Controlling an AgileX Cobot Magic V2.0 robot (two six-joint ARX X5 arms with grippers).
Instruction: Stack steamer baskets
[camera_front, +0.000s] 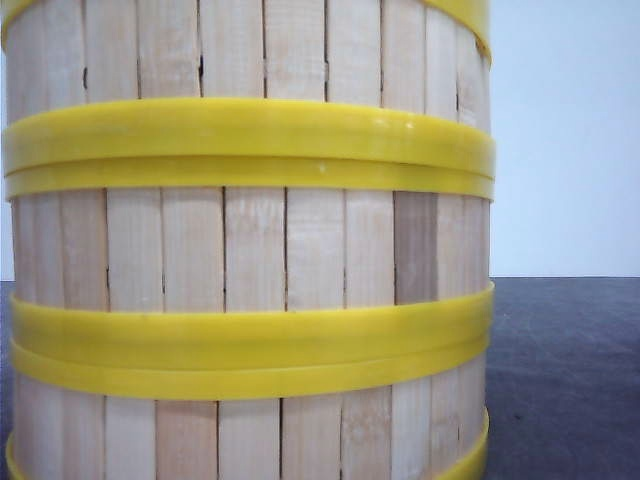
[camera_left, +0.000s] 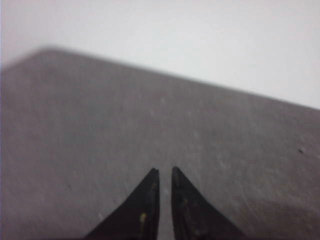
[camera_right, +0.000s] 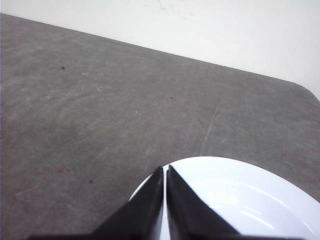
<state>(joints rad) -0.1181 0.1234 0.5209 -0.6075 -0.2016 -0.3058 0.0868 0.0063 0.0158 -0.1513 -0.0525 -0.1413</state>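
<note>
Seen from the front, the round steamer baskets with pale vertical wooden slat walls and bright yellow plastic rims stand stacked one on another very close to the camera, filling most of the view from the left edge to well past the middle. Three tiers of slats show, parted by two double yellow bands where one rim meets the next, and a further yellow rim curves at the very top and at the bottom edge. The stack rests on the dark grey worktop, which shows bare to its right under a pale wall. What lies inside the baskets cannot be seen from this low angle. The left claw hangs above bare worktop with its two black fingertips nearly together, only a thin slit between them, grasping nothing. The right claw is likewise clenched, its dark fingertips almost touching and empty, and it sits over the far-left rim of a glossy white round plate lying on the worktop.
</note>
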